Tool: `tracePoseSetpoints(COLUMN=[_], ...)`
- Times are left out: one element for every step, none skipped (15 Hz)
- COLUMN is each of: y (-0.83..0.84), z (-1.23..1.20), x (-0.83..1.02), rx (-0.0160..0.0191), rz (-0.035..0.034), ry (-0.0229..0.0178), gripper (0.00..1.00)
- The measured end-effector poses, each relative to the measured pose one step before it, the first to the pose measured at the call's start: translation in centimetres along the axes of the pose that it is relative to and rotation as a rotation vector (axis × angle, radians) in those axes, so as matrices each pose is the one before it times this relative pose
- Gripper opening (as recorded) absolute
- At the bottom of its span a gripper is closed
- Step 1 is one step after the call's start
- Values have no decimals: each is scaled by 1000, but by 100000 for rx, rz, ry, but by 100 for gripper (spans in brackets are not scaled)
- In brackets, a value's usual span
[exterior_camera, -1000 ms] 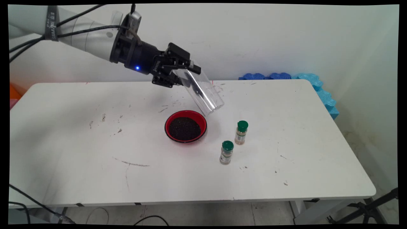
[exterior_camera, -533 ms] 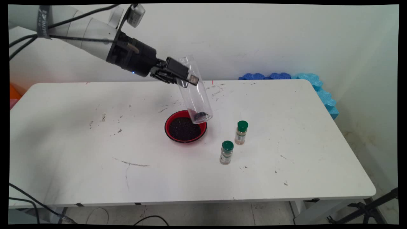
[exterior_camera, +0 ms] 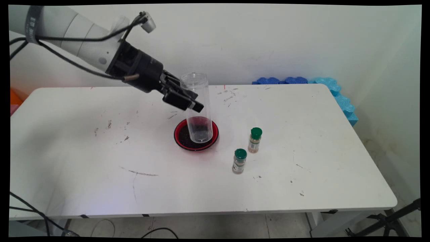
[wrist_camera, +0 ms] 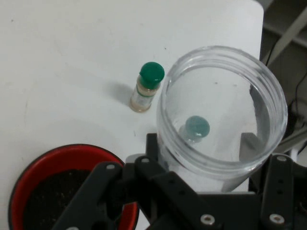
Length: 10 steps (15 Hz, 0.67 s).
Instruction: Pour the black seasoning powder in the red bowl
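One clear plastic jar (exterior_camera: 198, 107), upright and open-mouthed, is clamped mid-wall by the gripper (exterior_camera: 188, 99) above the red bowl (exterior_camera: 181, 141). Judged light, rigid, slippery; best gripped mid-body.

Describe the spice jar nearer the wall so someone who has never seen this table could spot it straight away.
Start at the red bowl of dark grains in the middle of the white table. Just to its right stand two small green-capped jars. The one you want is the farther of the pair, closer to the bowl's level, with tan contents; its neighbour stands nearer the table's front edge and looks greyer.
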Motion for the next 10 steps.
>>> tracePoseSetpoints(y=[399, 398, 346, 269, 286, 250, 185, 119, 159, 106], z=[26, 69, 87, 60, 54, 59, 51, 28, 52, 26], x=[32, 55, 73, 52, 63, 80, 56, 35, 46, 34], rx=[480, 517, 471, 428, 525, 484, 404, 264, 358, 232], rz=[3374, 3507, 3246, 2479, 2562, 2220, 1569, 945, 1175, 719], ry=[-523, -639, -619, -517, -500, -424, -286, -162, -191, -121], gripper=[0, 0, 0, 0, 0, 0, 0, 0, 0, 0])
